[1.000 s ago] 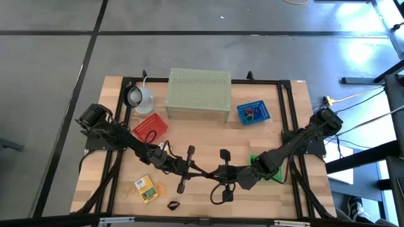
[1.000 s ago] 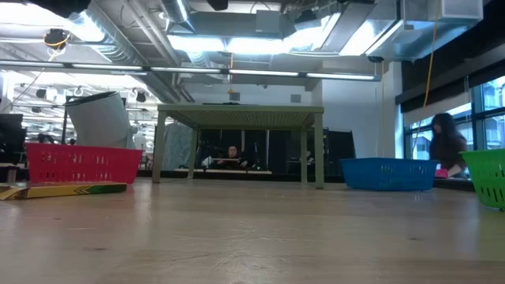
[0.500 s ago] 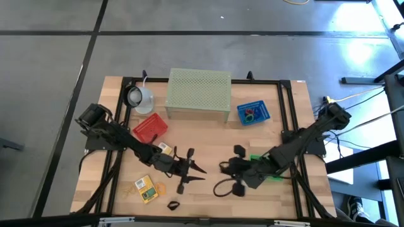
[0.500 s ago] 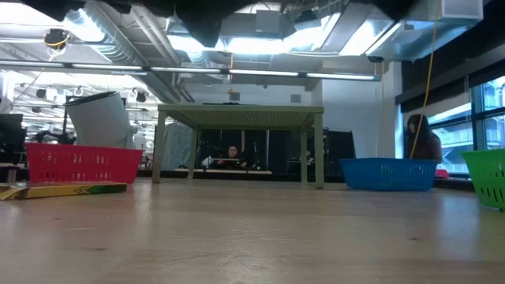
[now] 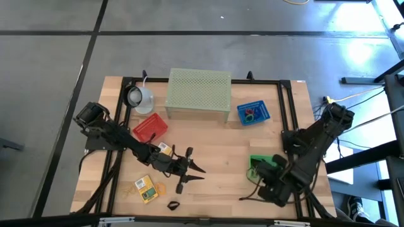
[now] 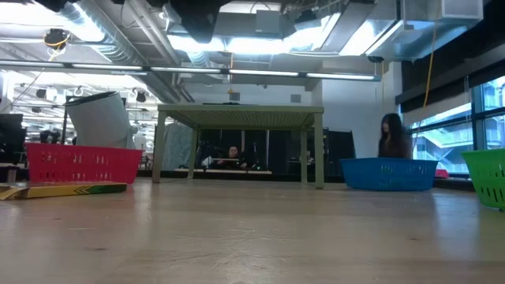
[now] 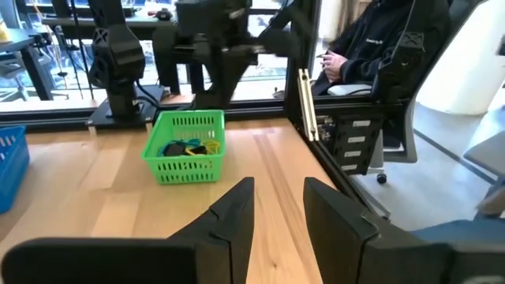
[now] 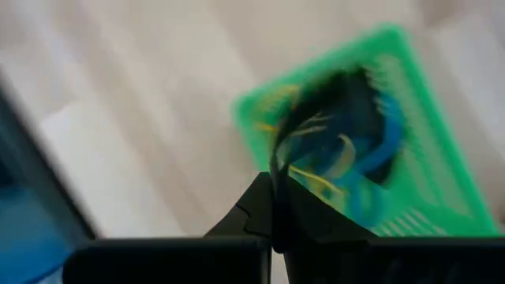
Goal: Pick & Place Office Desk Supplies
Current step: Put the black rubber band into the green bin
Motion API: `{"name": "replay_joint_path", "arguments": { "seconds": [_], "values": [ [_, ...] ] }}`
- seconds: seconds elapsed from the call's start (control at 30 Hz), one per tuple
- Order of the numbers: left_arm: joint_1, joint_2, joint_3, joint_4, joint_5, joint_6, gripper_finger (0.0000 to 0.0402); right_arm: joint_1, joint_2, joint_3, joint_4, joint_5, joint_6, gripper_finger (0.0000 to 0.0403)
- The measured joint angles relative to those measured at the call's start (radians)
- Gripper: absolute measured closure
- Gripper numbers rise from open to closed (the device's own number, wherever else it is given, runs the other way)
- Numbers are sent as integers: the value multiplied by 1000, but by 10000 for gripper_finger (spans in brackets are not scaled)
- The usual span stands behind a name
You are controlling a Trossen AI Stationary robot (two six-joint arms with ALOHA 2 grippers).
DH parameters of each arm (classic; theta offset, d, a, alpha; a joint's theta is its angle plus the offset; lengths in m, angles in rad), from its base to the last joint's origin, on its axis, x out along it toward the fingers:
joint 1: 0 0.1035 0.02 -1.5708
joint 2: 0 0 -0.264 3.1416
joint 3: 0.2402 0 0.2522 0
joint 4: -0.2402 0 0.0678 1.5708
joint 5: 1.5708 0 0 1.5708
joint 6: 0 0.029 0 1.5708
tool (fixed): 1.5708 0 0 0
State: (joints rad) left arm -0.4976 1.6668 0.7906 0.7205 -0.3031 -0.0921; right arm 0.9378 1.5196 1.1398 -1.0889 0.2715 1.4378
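Wooden planks form the table (image 5: 214,142), set on a grey floor, with an open workshop behind it where a person (image 6: 391,142) stands beyond the blue basket (image 6: 387,173).

Across the back of the table stand a white cup (image 5: 140,98), a pale green perforated stand (image 5: 198,93) and the blue basket, which holds small coloured supplies (image 5: 252,115). A red basket (image 5: 150,128) sits near the left arm, with nothing visible inside. At the front left lie a yellow packet (image 5: 147,189) with pale loops beside it, and a black clip (image 5: 172,204) near the front edge.

The left gripper (image 5: 192,171) hovers over the middle of the table, fingers parted and nothing between them. In its wrist view the two fingers (image 7: 237,217) stand apart over bare wood, and the green basket (image 7: 186,147) lies well ahead of them, filled with blue and yellow supplies (image 7: 185,147). The packet and black clip lie near this gripper, on its front-left side, apart from it.

The right gripper (image 5: 273,189) is at the front right, just beside the green basket (image 5: 259,162). Its fingers (image 8: 272,213) are pressed together; a dark loop (image 8: 308,134) rises from their tips, seemingly pinched there, though blur hides the contact. The green basket lies just beyond, with blue and yellow items in it.
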Motion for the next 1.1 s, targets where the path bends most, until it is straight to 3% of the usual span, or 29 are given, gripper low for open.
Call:
{"name": "replay_joint_path", "arguments": {
  "seconds": [0.17, 0.37, 0.67, 1.1],
  "values": [
    [0, -1, 0, 3, 0, 0, 298, 16, 0, -80, -78, -41, 149, 394],
    [0, -1, 0, 3, 0, 0, 298, -10, 0, -217, -12, -172, 157, 394],
    [0, -1, 0, 1, 0, 0, 296, -33, 0, -296, 35, -226, 159, 391],
    [0, -1, 0, 1, -1, 0, 295, -32, 0, -297, 57, -211, 148, 294]
  ]
}}
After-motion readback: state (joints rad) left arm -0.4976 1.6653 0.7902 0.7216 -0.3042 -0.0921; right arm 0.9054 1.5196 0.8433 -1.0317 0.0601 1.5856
